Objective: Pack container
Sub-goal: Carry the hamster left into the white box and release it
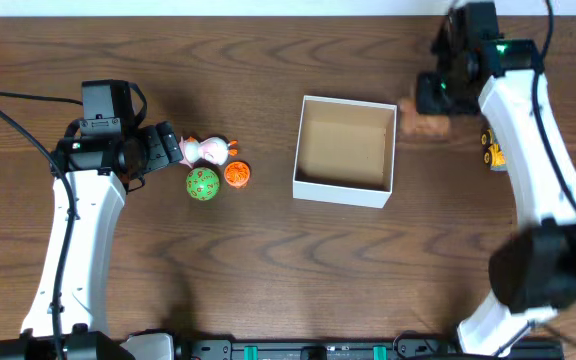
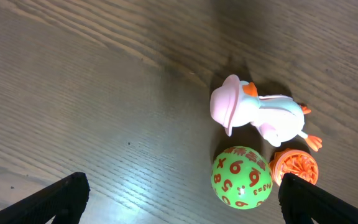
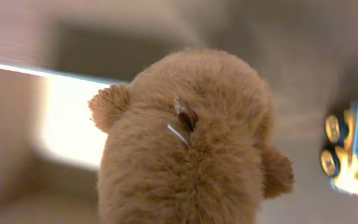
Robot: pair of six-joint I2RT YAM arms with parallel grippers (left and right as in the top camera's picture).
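Box sits about mid table, with open wood along the near edge. Bear is just off its far-right corner, right gripper over it, jaws closed on it. Left gripper is spread wide by the duck, ball and 1 orange toy on the left side.

Square cardboard container, white outside, tan-brown inside, low walls, open top facing up, sitting flat near the middle of the wooden desk, turned slightly askew, inner floor bare.
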